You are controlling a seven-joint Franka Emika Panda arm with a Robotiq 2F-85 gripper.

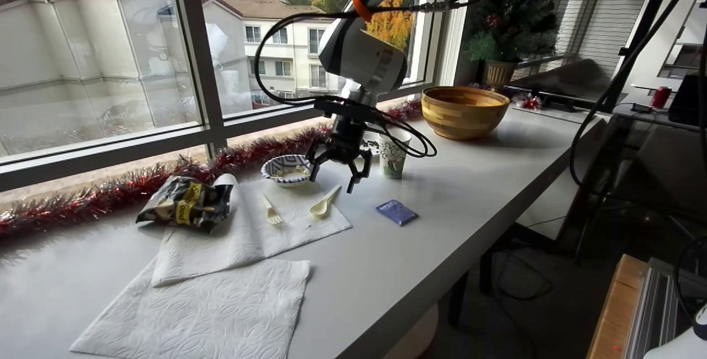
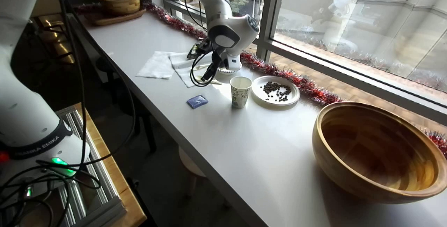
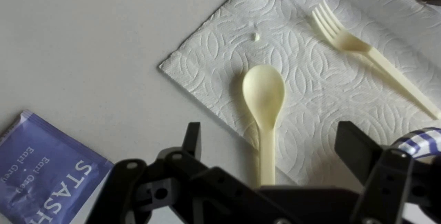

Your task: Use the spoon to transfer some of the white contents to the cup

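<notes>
My gripper (image 3: 270, 141): black, two-fingered, pointing down above the bench (image 1: 359, 281); fingers (image 3: 193, 138) spread apart, grasping nothing.

Spoon (image 3: 264, 93): pale cream, lying hollow side up. Its scoop rests on a white paper towel (image 3: 210, 51); its handle runs out past the towel's edge and, in the wrist view, shows between my fingers.

Fork (image 3: 344, 43): pale cream, on the same towel, near the spoon.

Small bowl (image 1: 276, 163): round, white with a dark zigzag pattern, on the window (image 1: 202, 72) side of the fork, holding the white contents (image 1: 291, 173) in a low heap.

Cup (image 2: 240, 96): white with printed scrolls, upright on the bench in both exterior views.

Plate (image 2: 294, 96): round, white, just beside the cup, bearing scattered dark bits (image 2: 274, 88).

Tea packet (image 1: 397, 212): blue, flat on the bench, near the spoon; lettered STASH and Earl Grey in my wrist view.

Snack bag (image 1: 190, 204): black with a yellow label, at the towel's edge; whether it rests on the towel I cannot tell.

Second paper towel (image 1: 237, 309): spread flat, touching the first.

Large wooden bowl (image 1: 463, 120): striped, well apart from the spoon.

Tinsel (image 1: 265, 150): red and silver, running along the window.
</notes>
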